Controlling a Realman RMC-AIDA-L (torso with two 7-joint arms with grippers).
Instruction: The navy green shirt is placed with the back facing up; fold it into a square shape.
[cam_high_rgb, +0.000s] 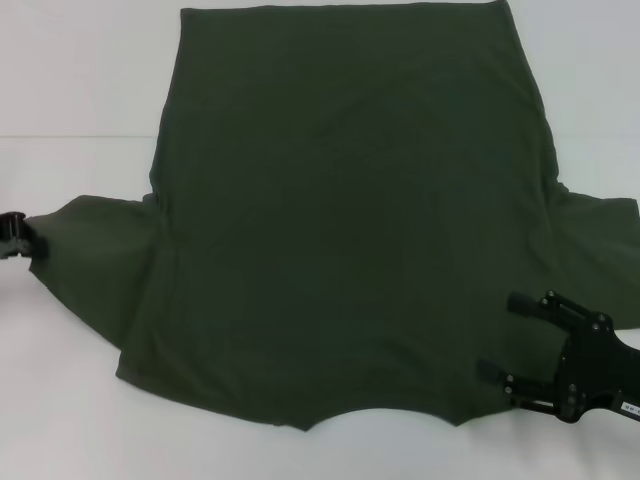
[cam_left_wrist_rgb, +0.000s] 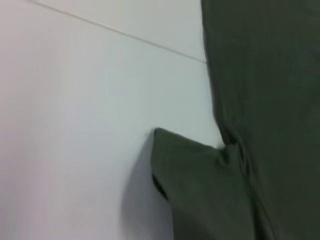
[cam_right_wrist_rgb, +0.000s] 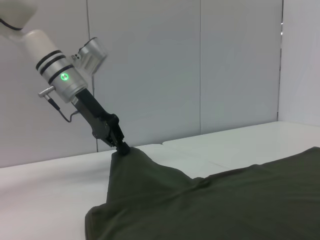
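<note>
From the head view, we are seeing the large dark olive-green cotton shirt (cam_high_rgb: 345, 215) lying spread, plain side up, on the white table (cam_high_rgb: 60, 400). Our left gripper (cam_high_rgb: 22, 238) is pinching the shirt's left sleeve tip; our right gripper (cam_high_rgb: 505, 338) is hovering open over its right shoulder.

The left wrist view is showing the sleeve (cam_left_wrist_rgb: 200, 185) against the table.

In the right wrist view, the left gripper (cam_right_wrist_rgb: 121, 146) is lifting that sleeve into a peak.

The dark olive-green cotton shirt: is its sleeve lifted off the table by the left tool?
Yes, the left tool pinches the dark olive-green cotton shirt's sleeve, tenting it above the white table.
</note>
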